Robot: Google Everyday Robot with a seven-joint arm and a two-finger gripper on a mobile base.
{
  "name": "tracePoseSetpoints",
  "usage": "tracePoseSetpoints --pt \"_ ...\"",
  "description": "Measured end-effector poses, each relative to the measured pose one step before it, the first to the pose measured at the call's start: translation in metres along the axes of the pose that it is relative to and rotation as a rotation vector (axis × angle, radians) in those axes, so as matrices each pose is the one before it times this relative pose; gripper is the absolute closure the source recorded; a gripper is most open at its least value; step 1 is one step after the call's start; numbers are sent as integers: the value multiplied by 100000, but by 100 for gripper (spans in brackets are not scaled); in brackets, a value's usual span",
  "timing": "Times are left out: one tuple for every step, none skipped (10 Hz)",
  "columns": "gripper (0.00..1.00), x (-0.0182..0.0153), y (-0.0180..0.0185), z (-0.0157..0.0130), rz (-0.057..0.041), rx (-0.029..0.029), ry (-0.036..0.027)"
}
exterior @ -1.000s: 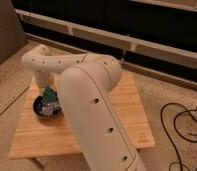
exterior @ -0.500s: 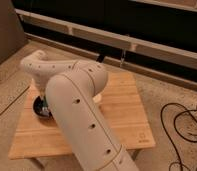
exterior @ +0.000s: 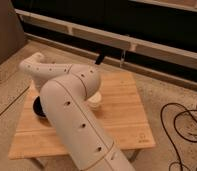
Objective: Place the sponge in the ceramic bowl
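The arm (exterior: 67,105) is folded right over the ceramic bowl (exterior: 38,109) by the left edge of the worktop (exterior: 119,117), presumably to reach into it, so the gripper's hidden behind it and I can't tell how open it is or where the sponge is.

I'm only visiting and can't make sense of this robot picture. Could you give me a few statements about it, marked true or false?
1. The table is wooden. True.
2. The ceramic bowl sits on the picture's right side of the table. False: it is on the left side, partly behind the white arm.
3. The gripper is plainly visible, holding the sponge. False: the arm hides the gripper, apparently by the bowl, and no sponge shows.
4. Black cables lie on the floor. True.
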Motion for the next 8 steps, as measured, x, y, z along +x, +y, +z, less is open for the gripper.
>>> tracePoseSetpoints --pt "100 -242 318 242 -1646 39 24" --pt "100 -156 374 383 -2432 319 517" --pt "100 -151 298 157 -1286 -374 67" --pt "95 -151 201 50 -319 -1093 -368" --pt "83 -555 -8 -408 1869 -2812 -2715" --pt "80 -3 -263 -78 759 -223 -262" --pt "79 -18 56 -2 66 -93 -52" --pt "79 -39 258 43 -273 -78 16"
